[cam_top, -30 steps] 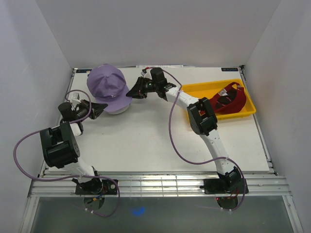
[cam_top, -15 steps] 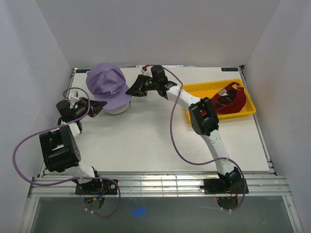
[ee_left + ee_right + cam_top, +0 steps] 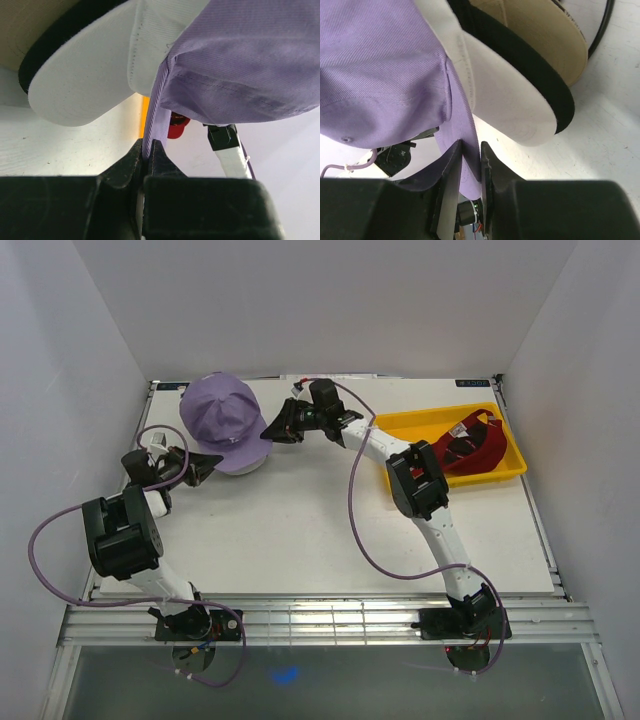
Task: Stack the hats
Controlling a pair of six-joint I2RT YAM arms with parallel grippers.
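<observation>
Purple cap (image 3: 222,420) settled lower (left hand (image 3: 212,464) too).

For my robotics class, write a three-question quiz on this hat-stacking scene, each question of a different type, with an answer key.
1. True or false: the red cap lies in the yellow tray.
2. Multiple choice: the left gripper and right gripper both pinch A) the tray, B) the purple cap by its brim, C) a cable.
3. Fill in: in the right wrist view, between the white brim and the tan brim sits a ___ brim.
Key: 1 true; 2 B; 3 black brim.
</observation>
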